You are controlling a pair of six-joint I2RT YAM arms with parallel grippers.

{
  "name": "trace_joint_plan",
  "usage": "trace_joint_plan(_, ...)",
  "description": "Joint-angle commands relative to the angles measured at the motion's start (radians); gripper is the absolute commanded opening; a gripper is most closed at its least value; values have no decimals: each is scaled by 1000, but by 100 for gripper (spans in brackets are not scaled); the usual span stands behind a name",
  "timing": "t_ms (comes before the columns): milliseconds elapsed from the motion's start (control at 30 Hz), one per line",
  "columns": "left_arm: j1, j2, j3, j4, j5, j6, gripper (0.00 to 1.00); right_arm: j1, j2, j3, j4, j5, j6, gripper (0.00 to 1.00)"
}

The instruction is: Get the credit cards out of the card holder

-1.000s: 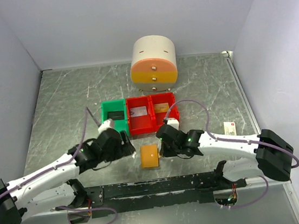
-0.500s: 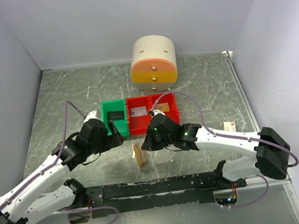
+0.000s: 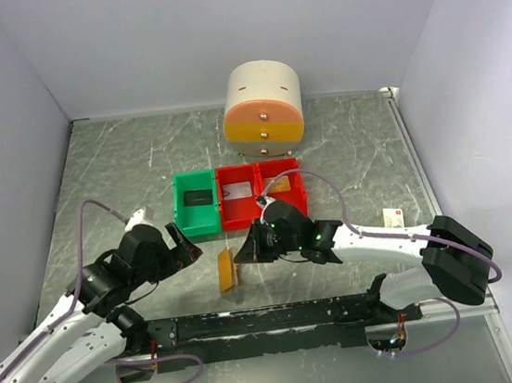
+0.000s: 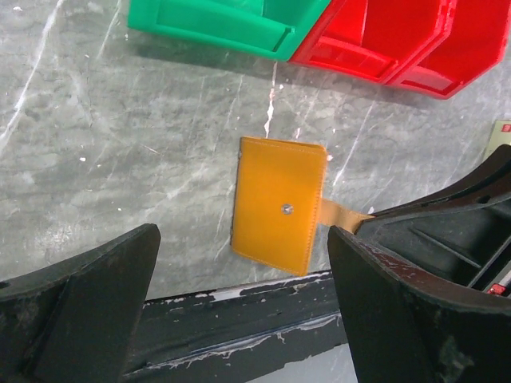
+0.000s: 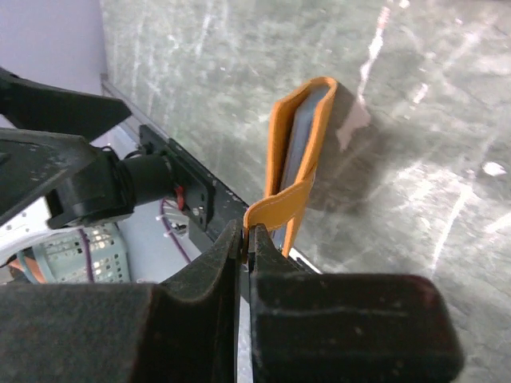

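While the left fingers (image 4: 88, 295) hang wide apart, the right fingers (image 5: 200, 271) pinch the strap (image 5: 275, 209) of the card holder (image 5: 277, 144), upright on edge on the worktop (image 3: 113, 172). Only the right wrist view shows a grey card (image 5: 302, 144) inside. A green bin (image 3: 196, 202) and red bins (image 3: 240, 210) sit beyond.

1 card holder (image 3: 227, 270), 1 green bin (image 3: 197, 227), 2 red bins (image 3: 241, 219).
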Motion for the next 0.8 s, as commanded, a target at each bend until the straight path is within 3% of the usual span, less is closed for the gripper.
trace_joint_plan(0,9,-40,-6,-19,13,-38,98,-8,-4,83,41,-43,-7,0)
trace_joint_plan(167,8,-23,16,-30,13,-33,98,-7,-17,105,15,-9,3,0)
trace_joint_plan(300,8,-14,21,-41,5,-20,98,-9,-13,37,216,-69,97,0)
trace_joint_plan(400,8,-19,0,-14,29,-17,98,-8,47,64,194,-112,103,0)
trace_joint_plan(600,8,-28,-41,27,65,-27,98,8,83,39,322,-150,150,0)
trace_joint_plan(767,8,-27,-77,143,149,-19,98,-24,-2,-51,245,-67,133,0)
